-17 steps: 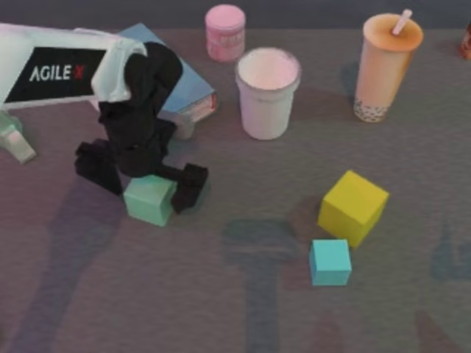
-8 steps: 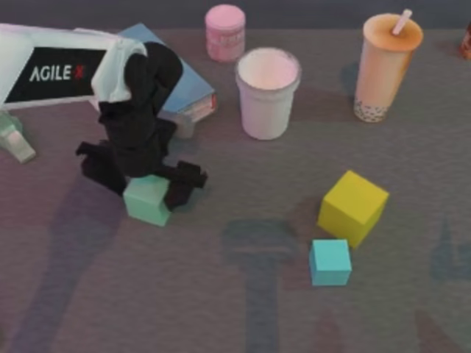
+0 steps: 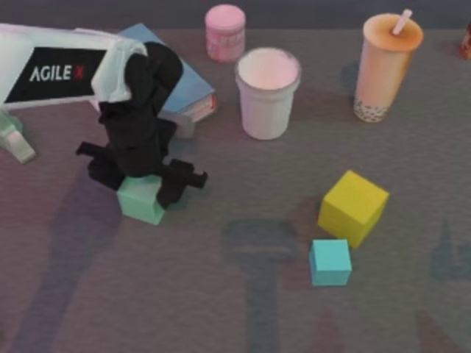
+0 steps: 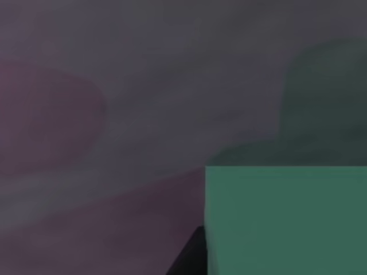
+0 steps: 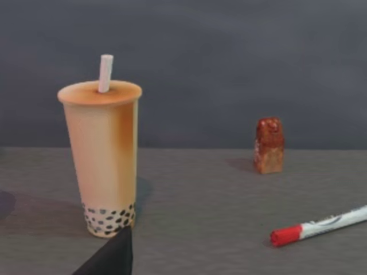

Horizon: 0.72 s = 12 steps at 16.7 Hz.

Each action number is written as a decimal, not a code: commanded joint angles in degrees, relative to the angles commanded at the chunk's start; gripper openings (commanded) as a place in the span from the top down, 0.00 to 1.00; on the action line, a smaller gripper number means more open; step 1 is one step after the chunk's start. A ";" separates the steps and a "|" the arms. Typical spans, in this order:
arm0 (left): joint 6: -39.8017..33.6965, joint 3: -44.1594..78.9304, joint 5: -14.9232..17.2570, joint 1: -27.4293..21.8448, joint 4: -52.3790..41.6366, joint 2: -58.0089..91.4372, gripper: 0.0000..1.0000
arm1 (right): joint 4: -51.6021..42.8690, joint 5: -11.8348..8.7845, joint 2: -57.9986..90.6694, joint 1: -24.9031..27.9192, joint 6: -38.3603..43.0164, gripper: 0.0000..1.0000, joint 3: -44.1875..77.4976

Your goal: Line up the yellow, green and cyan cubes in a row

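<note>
The left gripper (image 3: 140, 179) is positioned over the left part of the table, and its black fingers are closed against opposite sides of the green cube (image 3: 141, 199). The cube is clamped between them, with its lower front corner projecting below the gripper in the top view. In the left wrist view the green cube (image 4: 287, 220) is seen as a flat, matte mint-green face with a straight upper edge, and one dark fingertip (image 4: 189, 258) is seen against its side. Whether the cube rests on the table (image 3: 221, 309) or is raised from it cannot be determined.

Behind the left arm a blue book (image 3: 180, 84) is located, partly covered by the arm. A pale green bottle-like item (image 3: 15, 140) lies at the left edge of the table.

The yellow cube (image 3: 353, 207), the largest of the three and bright yellow, is located in the right half of the table, well apart from the green cube. The cyan cube (image 3: 330, 262), the smallest and light cyan-blue, is placed just in front of it, close to its near corner.

Along the far side a pink jar (image 3: 224, 31), a white cup (image 3: 268, 92) and a bubble tea cup (image 3: 386, 66) with a straw are placed.

The right gripper is outside the top view. In the right wrist view a red marker (image 5: 321, 226) and a small brown figure (image 5: 269, 145) are shown near the bubble tea cup.
</note>
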 joint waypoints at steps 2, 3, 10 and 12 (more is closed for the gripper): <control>0.00 0.00 0.00 0.00 0.00 0.00 1.00 | 0.00 0.00 0.00 0.00 0.00 0.00 0.00; 0.00 0.00 0.00 0.00 0.00 0.00 1.00 | 0.00 0.00 0.00 0.00 0.00 0.00 0.00; 0.02 2.29 -0.06 0.22 -2.78 -1.95 1.00 | 0.00 0.00 0.00 0.00 0.00 0.00 0.00; -0.10 4.87 -0.09 0.61 -7.25 -3.34 1.00 | 0.00 0.00 0.00 0.00 0.00 0.00 0.00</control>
